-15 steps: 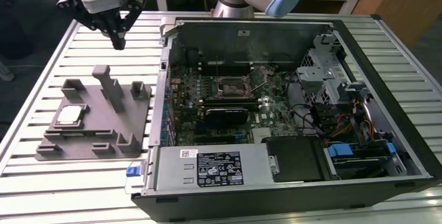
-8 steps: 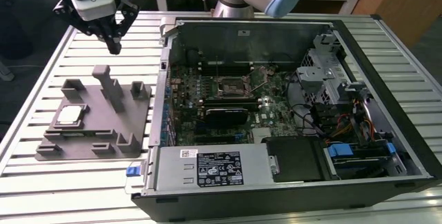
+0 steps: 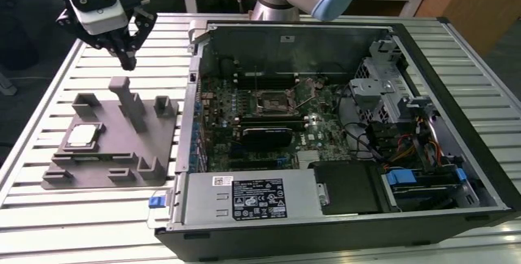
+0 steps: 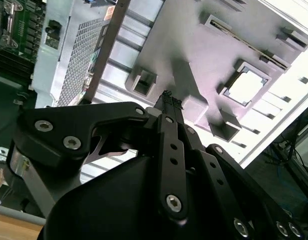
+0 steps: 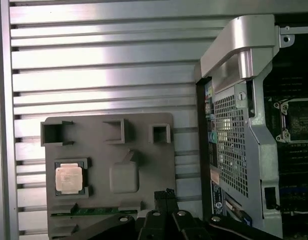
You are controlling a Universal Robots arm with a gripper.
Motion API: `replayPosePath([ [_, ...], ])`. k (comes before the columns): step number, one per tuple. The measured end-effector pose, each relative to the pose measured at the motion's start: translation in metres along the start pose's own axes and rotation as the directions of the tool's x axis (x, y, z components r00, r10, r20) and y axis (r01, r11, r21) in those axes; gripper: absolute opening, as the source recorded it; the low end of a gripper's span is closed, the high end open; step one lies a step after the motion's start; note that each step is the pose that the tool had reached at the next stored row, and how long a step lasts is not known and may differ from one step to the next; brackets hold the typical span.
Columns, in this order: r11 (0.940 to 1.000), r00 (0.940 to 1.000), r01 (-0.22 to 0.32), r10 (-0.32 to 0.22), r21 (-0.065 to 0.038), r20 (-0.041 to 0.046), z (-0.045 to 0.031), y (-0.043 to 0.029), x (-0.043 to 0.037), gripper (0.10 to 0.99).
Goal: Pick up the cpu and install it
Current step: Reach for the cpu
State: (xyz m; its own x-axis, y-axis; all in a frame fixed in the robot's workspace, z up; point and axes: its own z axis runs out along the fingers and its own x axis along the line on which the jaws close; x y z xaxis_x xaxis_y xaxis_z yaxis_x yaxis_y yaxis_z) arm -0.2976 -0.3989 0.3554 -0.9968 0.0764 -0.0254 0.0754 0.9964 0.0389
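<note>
The cpu (image 3: 84, 136) is a shiny silver square lying flat in a recess of the grey plastic tray (image 3: 122, 154), at the exterior view's left. Both wrist views show the cpu (image 4: 245, 86) (image 5: 69, 178) in the tray (image 5: 143, 150). My gripper (image 3: 127, 63) hangs in the air above the far end of the tray, well clear of the chip. Its fingertips (image 4: 167, 96) meet with nothing between them, so it is shut and empty. The silver socket frame (image 3: 271, 99) sits on the motherboard inside the open computer case (image 3: 342, 227).
The tray carries several upright blocks, the tallest being a post (image 3: 124, 96) below my gripper. The case's metal side wall (image 3: 194, 93) stands between tray and motherboard. Drive cages and cables (image 3: 407, 130) fill the case's right side. Everything rests on a slatted metal table (image 3: 82, 215).
</note>
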Motion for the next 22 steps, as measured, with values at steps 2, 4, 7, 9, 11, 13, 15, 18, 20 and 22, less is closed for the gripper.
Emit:
replayPosePath([
  [2,1.0000,1.0000,0.000,0.000,0.001,0.0000,0.0031,-0.0004,0.0038,0.106],
  [4,1.0000,1.0000,0.000,0.000,0.001,-0.0001,0.0061,-0.0008,0.0077,0.106],
  [7,1.0000,1.0000,0.000,0.000,0.002,0.0002,0.0106,-0.0014,0.0136,0.106],
  [9,1.0000,1.0000,0.000,0.000,0.003,0.0002,0.0132,-0.0018,0.0175,0.106],
  [11,1.0000,1.0000,0.000,0.000,0.003,0.0001,0.0159,-0.0022,0.0213,0.106],
  [13,1.0000,1.0000,0.000,0.000,0.003,0.0002,0.0187,-0.0026,0.0251,0.106],
  [15,1.0000,1.0000,0.000,0.000,0.004,0.0003,0.0217,-0.0030,0.0292,0.106],
  [18,1.0000,1.0000,0.000,0.000,0.004,0.0002,0.0259,-0.0037,0.0350,0.106],
  [20,1.0000,1.0000,0.000,0.000,0.005,0.0003,0.0284,-0.0041,0.0393,0.106],
  [22,1.0000,1.0000,0.000,0.000,0.005,0.0004,0.0304,-0.0046,0.0445,0.106],
])
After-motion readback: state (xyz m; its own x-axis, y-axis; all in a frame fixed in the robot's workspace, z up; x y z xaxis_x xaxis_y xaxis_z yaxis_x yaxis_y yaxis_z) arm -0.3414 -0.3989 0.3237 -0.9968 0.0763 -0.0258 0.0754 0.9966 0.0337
